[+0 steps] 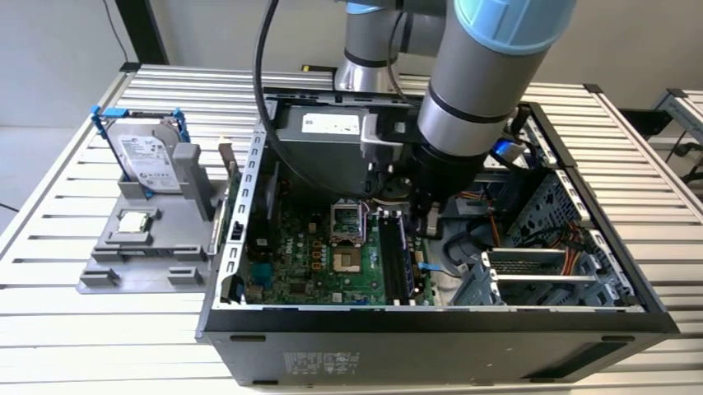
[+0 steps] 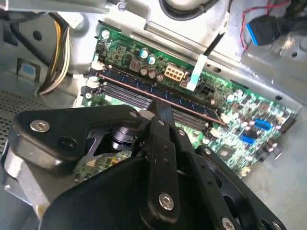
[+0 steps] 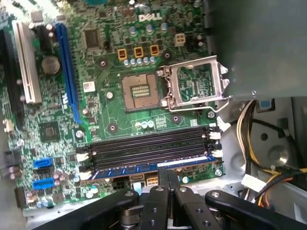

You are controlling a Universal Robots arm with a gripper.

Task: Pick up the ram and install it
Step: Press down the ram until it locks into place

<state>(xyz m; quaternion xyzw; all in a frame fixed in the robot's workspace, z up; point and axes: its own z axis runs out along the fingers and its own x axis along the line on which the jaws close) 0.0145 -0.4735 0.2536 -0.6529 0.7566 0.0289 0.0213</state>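
Note:
The ram (image 3: 144, 169) stands on edge in the outermost black slot of the green motherboard (image 3: 110, 110), and it looks level along its length. In the second wrist view the ram (image 2: 129, 85) runs as a long dark stick between white end latches. My gripper (image 3: 168, 173) is shut, with its two fingers pressed together side by side along the stick. The tips meet the middle of the ram's upper edge; nothing sits between them. In the exterior view the gripper (image 1: 424, 220) reaches down into the open computer case (image 1: 439, 321) above the memory slots (image 1: 398, 259).
Left of the case, a grey fixture (image 1: 143, 263) carries a silver hard drive (image 1: 148, 156) and a square processor (image 1: 134, 220). The open processor socket (image 3: 140, 91) lies beside the slots. Cable bundles (image 3: 259, 139) and the drive cage (image 1: 549, 271) crowd the case's other side.

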